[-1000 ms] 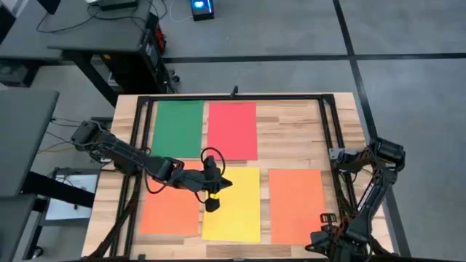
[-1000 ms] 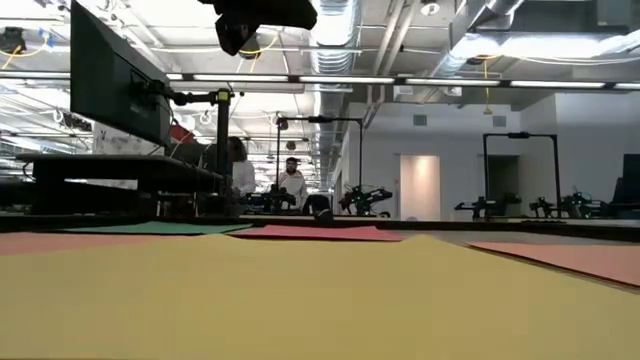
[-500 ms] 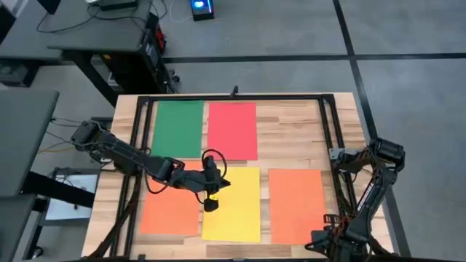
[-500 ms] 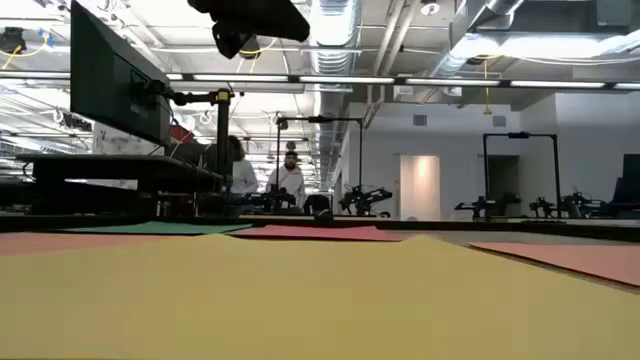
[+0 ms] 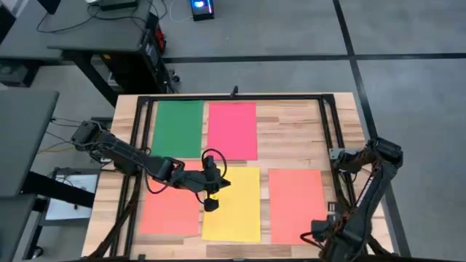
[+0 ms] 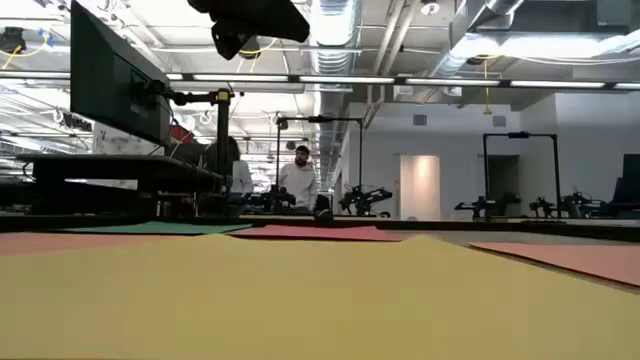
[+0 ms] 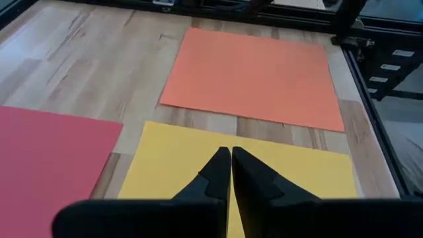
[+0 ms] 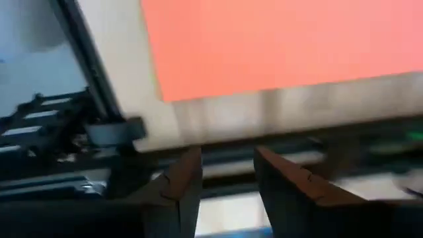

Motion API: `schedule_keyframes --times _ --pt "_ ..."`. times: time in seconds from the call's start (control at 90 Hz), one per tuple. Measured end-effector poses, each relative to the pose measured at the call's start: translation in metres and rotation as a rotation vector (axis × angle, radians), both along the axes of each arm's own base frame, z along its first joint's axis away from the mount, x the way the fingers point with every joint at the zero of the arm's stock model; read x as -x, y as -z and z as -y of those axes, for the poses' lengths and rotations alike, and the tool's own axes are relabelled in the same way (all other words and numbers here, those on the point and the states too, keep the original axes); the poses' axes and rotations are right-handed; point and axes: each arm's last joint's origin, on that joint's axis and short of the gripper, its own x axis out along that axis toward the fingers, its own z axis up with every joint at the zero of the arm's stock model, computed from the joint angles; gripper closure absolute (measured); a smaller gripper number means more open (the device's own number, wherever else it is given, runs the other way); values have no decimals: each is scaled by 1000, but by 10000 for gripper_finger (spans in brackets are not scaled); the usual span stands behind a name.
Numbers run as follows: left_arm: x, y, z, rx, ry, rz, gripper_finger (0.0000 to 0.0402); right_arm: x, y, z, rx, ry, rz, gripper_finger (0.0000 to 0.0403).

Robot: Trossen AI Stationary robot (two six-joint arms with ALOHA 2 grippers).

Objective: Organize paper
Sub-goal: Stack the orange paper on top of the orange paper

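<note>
Paper lies flat in five separate sheets on the wooden counter (image 5: pixel 291 138), none overlapping, so nothing is stacked yet.

Going left to right in the high view: lower left of the frame holds an orange sheet (image 5: pixel 170 212). Above it, upper left, sits the green sheet (image 5: pixel 178 129), just beside the pink-red sheet (image 5: pixel 232 130) at upper centre; their edges run roughly parallel w/ a thin strip of wood between. Bottom centre is the yellow sheet (image 5: pixel 234 204), its long edge almost touching the left orange one. Lower right holds a second orange sheet (image 5: pixel 297 206), apart from the yellow by a band of bare wood.

Left pincer (image 5: pixel 211 204) hangs over the yellow sheet's left edge, arm reaching in from the frame's left. In the left wrist view its fingers are pressed together, tips aimed down at the yellow (pinching nothing I can see). Closed tips probably suit pushing or sliding a thin sheet better than grabbing it flat off wood. Whether the tips touch the paper I cannot tell.

Right pincer (image 8: pixel 221 178) is at the bottom right of the high view, at the counter's near edge, fingers spread w/ nothing between. It is moving, off the sheets.
</note>
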Motion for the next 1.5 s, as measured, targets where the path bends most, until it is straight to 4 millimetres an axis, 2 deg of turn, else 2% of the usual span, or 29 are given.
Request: schedule_keyframes --times 0.1,0.189,0.289,0.511,0.744,1.0,1.5 --pt "0 0 0 0 0 0 402 1 -22 3 90 -3 102 282" --pt "0 0 0 1 -1 -1 402 4 -25 -1 110 -10 172 282" --pt "0 1 0 -1 0 -6 402 10 -9 -13 78 -41 196 282" --pt "0 1 0 7 -2 -6 402 29 51 -47 69 -145 195 277" --pt "0 0 0 10 -5 -5 402 38 87 -70 71 -192 183 224" --pt "0 1 0 8 -7 -6 402 37 102 -75 80 -212 177 150" --pt "0 1 0 6 -6 -6 402 39 104 -66 181 -220 139 143"
